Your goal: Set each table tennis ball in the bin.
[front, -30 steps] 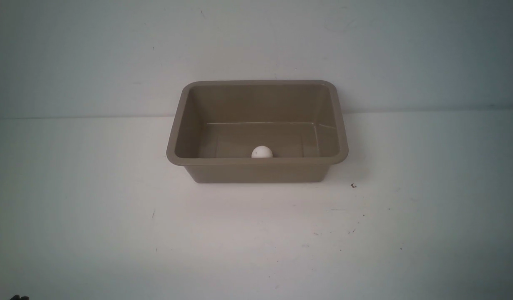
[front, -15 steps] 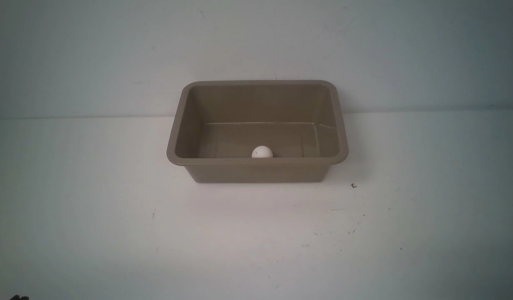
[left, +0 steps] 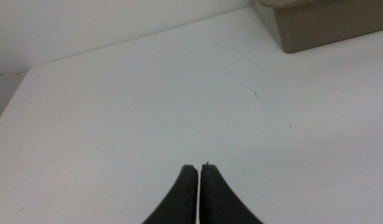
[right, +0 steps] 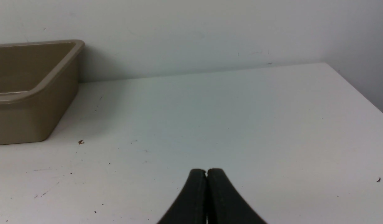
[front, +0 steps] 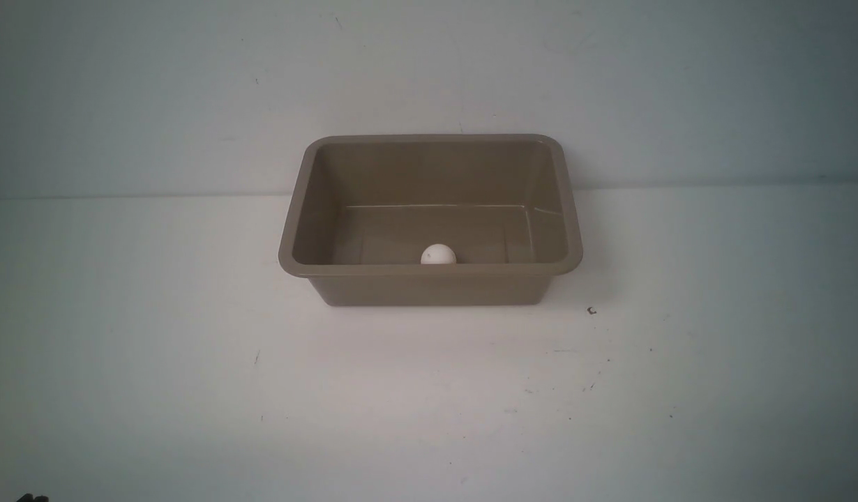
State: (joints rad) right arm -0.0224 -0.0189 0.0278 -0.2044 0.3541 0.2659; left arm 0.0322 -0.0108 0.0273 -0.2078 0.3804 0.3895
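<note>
The taupe bin (front: 429,272) stands at the middle back of the white table, against the wall. One white table tennis ball (front: 438,255) lies inside it, against the near wall, partly hidden by the rim. No second ball shows in any view. My left gripper (left: 199,167) is shut and empty, low over bare table, well short of the bin's corner (left: 319,34). My right gripper (right: 206,170) is shut and empty over bare table, with the bin (right: 32,118) off to its side. Only the tip of my left gripper shows in the front view.
The white table (front: 192,362) carries only small dark specks, one near the bin's right corner (front: 591,311). A pale wall runs close behind the bin. The table's side edges show in both wrist views.
</note>
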